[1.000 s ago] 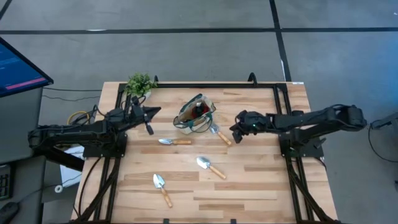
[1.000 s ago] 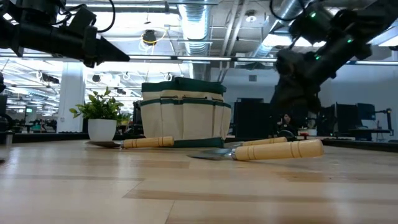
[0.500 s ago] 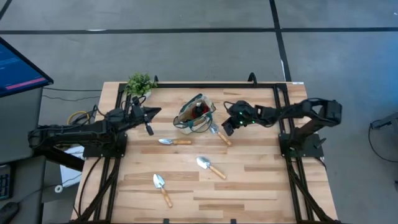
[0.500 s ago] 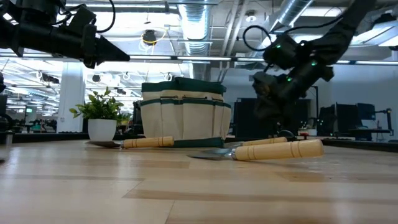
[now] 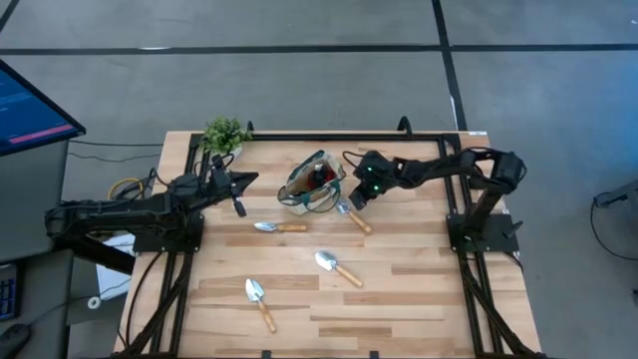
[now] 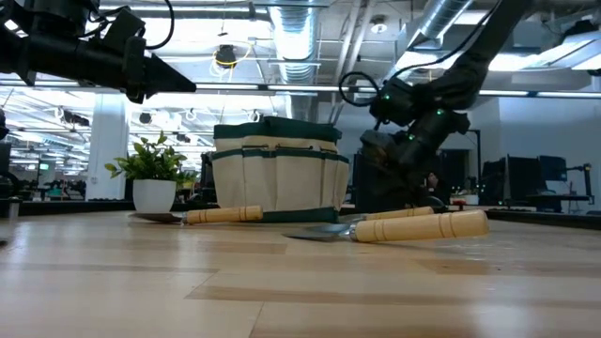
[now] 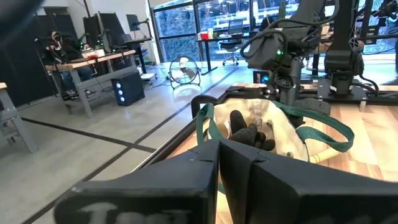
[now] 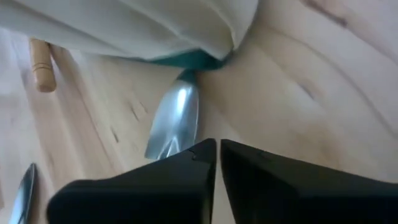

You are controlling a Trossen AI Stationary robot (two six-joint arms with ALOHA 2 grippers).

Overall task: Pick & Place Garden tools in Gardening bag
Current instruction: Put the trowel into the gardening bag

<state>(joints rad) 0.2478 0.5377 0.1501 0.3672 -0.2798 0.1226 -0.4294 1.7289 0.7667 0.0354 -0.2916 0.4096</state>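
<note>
The beige gardening bag (image 5: 314, 182) with green trim stands at the table's far middle, with dark tools and a red item inside it (image 7: 249, 132). Several wooden-handled trowels lie flat: one by the bag's right side (image 5: 354, 216), one in front of the bag (image 5: 279, 226), and two nearer (image 5: 337, 266), (image 5: 259, 302). My right gripper (image 5: 350, 202) is shut, just above the blade (image 8: 176, 121) of the trowel beside the bag. My left gripper (image 5: 240, 202) is shut and empty, held in the air left of the bag.
A small potted plant (image 5: 225, 133) stands at the far left corner. The bag's green loop handles (image 7: 323, 127) hang over its side. Bare wood shows at the table's right and near parts. A monitor (image 5: 30, 105) stands beyond the left edge.
My right gripper has gone toward the table's left edge and a little down, from right of the trowel to just beside the bag, over that trowel's blade. The bag and the trowels lie as before.
</note>
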